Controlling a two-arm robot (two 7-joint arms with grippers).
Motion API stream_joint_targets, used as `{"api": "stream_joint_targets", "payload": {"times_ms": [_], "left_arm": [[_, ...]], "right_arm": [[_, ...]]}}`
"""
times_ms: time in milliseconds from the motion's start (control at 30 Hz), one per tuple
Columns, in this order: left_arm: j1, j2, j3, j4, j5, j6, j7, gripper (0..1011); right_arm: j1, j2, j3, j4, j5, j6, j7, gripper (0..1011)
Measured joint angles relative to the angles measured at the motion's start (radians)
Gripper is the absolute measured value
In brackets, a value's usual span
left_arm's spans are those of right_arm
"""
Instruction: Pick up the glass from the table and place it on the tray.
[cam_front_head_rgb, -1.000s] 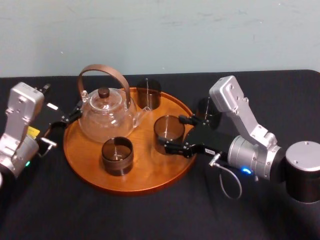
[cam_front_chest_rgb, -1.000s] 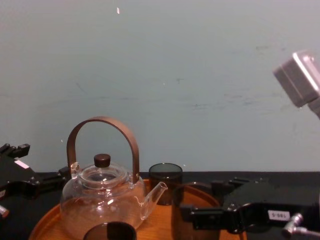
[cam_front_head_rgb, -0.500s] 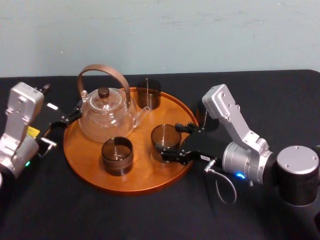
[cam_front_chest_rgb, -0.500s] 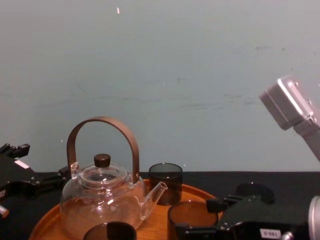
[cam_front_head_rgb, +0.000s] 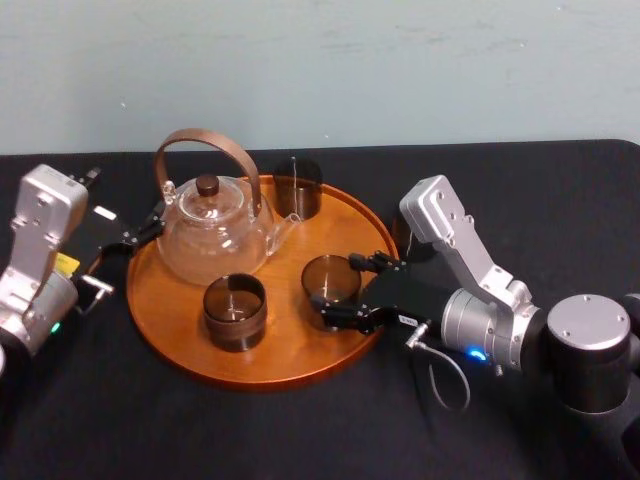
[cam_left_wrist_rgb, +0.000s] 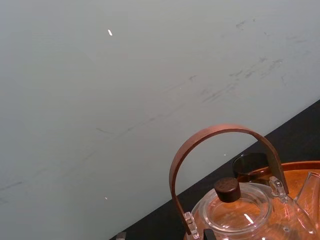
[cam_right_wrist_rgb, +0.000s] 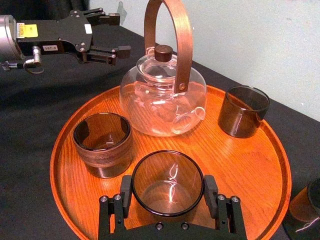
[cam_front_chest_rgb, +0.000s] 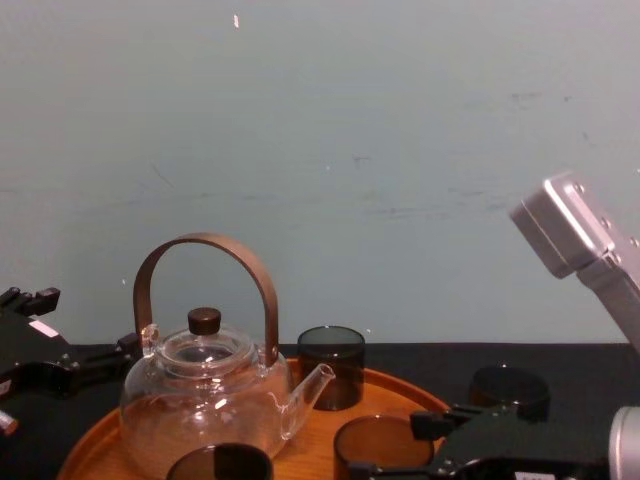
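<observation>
On the tray (cam_front_head_rgb: 285, 345), near right, the glass (cam_front_head_rgb: 331, 280) stands clamped between the right gripper (cam_right_wrist_rgb: 167, 189) fingers (cam_right_wrist_rgb: 125, 192); likely light, rigid, slick, brittle, best held gently mid-wall; left gripper (cam_front_head_rgb: 145, 230) idles left.

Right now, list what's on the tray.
Teapot, far glass, near glass, third glass held by the right gripper; whether it touches the tray is hidden. Left gripper parked beside the tray.

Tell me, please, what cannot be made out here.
Base of the glass, right wrist view: hidden by the right gripper shut on it; contact with the tray unsure.
Spare glass on the table: cut off at the right wrist view's edge.
Left gripper, parked by the tray's left rim: body cut off at the chest view's edge.
</observation>
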Motion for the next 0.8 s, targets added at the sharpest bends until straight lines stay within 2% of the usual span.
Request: {"api": "stream_joint_targets", "payload": {"times_ms": [800], "left_arm": [[0.000, 0.000, 0.000, 0.000, 0.000, 0.000, 0.000, 1001]], "right_arm": [[0.002, -0.001, -0.002, 0.002, -0.007, 0.000, -0.004, 894]]}}
